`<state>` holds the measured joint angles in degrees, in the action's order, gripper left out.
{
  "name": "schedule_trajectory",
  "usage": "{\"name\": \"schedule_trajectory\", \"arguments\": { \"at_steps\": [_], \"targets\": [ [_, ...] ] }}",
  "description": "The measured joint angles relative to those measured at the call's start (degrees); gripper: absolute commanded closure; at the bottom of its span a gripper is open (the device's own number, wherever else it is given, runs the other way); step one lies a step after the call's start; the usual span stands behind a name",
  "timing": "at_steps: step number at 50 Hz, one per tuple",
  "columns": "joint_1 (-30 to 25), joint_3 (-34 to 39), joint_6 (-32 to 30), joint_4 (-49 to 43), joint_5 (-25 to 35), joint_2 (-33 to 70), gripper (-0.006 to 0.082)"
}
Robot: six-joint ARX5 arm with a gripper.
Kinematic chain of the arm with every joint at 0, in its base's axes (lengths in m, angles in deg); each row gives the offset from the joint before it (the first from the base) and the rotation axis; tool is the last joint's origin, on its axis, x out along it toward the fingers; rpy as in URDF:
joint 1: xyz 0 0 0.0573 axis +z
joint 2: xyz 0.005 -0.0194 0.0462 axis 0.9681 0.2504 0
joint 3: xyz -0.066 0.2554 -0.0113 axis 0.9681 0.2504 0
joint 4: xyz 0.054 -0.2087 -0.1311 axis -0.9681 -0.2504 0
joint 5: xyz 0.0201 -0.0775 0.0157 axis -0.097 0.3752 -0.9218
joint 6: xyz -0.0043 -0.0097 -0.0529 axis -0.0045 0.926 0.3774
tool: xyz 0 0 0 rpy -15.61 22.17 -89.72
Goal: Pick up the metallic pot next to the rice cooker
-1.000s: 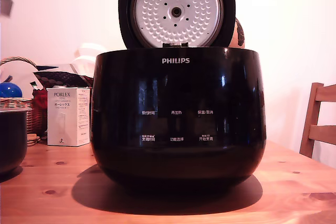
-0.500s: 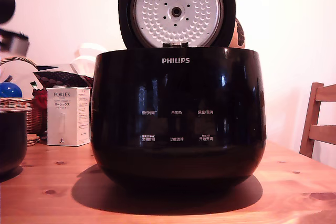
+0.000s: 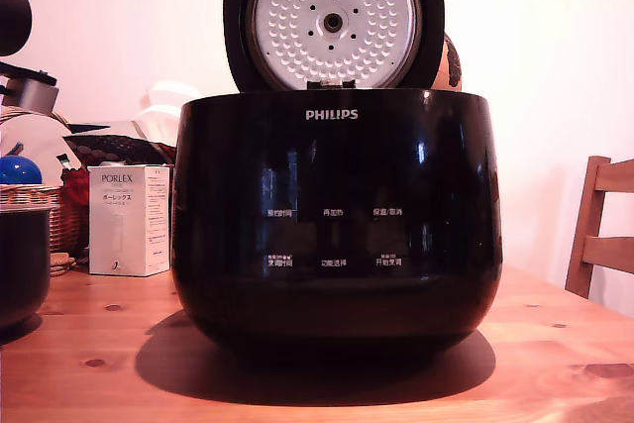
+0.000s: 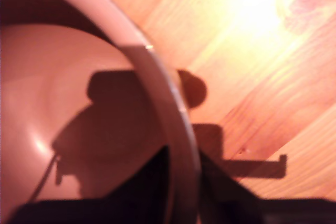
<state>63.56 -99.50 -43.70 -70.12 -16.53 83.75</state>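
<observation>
The gripper has one finger inside and one outside the rim of the metallic pot, on the table, seemingly clamped on the wall.

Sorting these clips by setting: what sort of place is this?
Probably a home dining or kitchen area: a rice cooker sits on a knotty wooden table, with a wooden chair beside it and a wicker basket behind.

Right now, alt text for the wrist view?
Close overhead shot: the gripper straddles the pot rim, one finger inside and one outside, over a wooden table. The arm's shadow falls across the pot's pale interior and the wood.
</observation>
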Motion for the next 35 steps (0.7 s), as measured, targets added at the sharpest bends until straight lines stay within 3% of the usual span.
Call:
{"name": "schedule_trajectory", "arguments": {
  "at_steps": [19, 35],
  "targets": [
    [-0.5, -2.0, 0.2, -4.4, -1.1, 0.6, 0.0791],
    [-2.6, -9.6, 0.2, -12.0, -4.3, 0.6, 0.0791]
  ]
}}
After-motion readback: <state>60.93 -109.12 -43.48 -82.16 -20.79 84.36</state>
